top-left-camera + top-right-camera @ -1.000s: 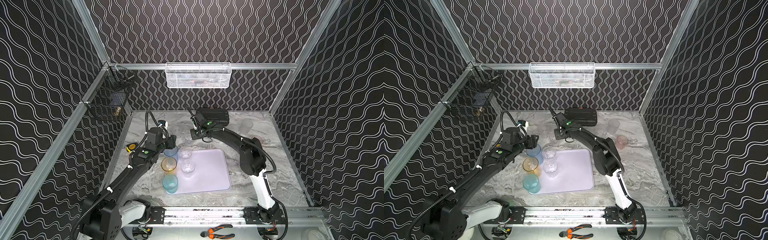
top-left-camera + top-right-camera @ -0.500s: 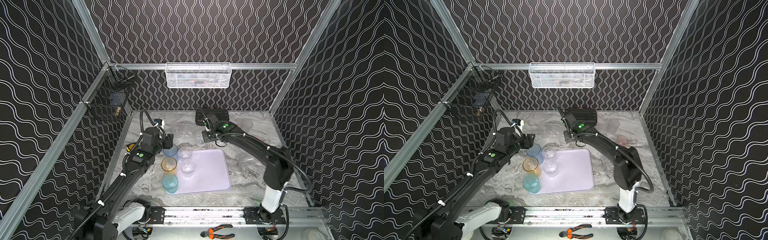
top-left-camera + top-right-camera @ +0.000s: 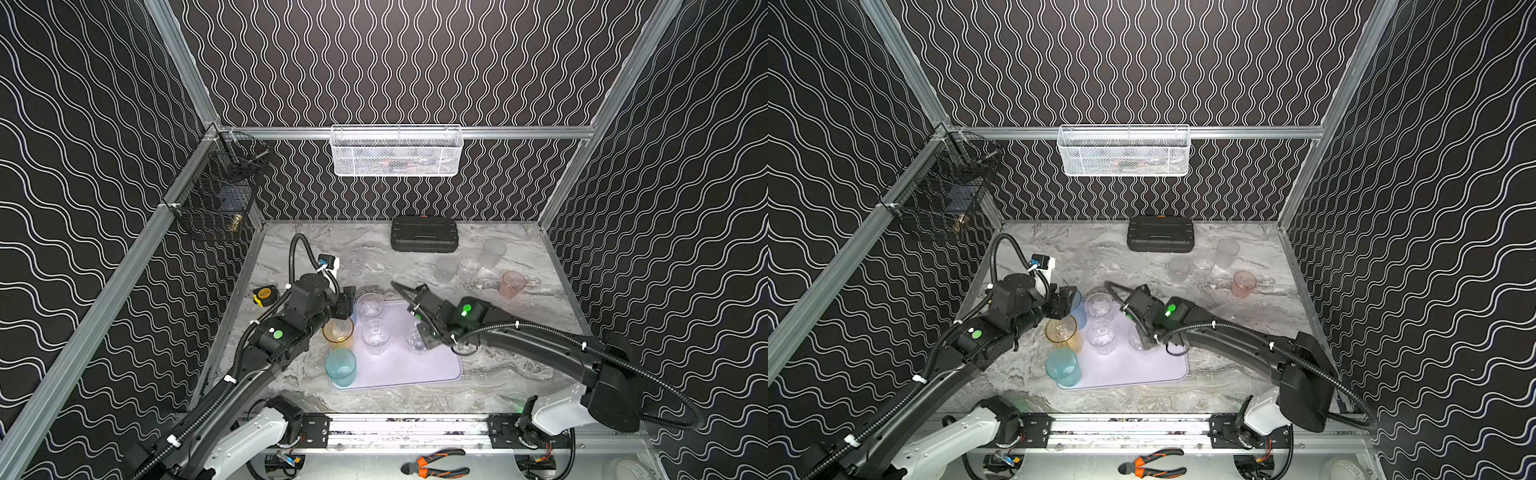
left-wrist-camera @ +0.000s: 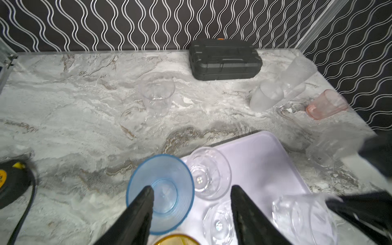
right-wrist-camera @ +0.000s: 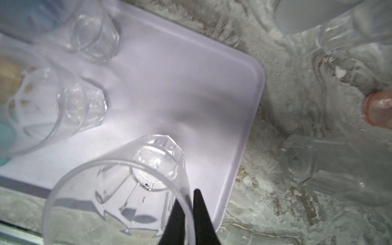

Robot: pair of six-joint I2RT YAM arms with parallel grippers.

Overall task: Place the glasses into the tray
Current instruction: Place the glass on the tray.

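Clear glass pinched by rim in right gripper, base over lilac tray; we could not tell whether it touched. We saw left gripper spread above blue glass at tray's corner; pink glass sat well off tray

Glossy clear plastic tumbler, matt lilac tray, veined marble-look tabletop, ribbed black plastic case

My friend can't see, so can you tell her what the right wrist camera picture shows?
The jaws of the right gripper pinch the rim of a clear glass over a pale lilac tray. Two more clear glasses stand on the tray, and a pink glass sits on the marble table.
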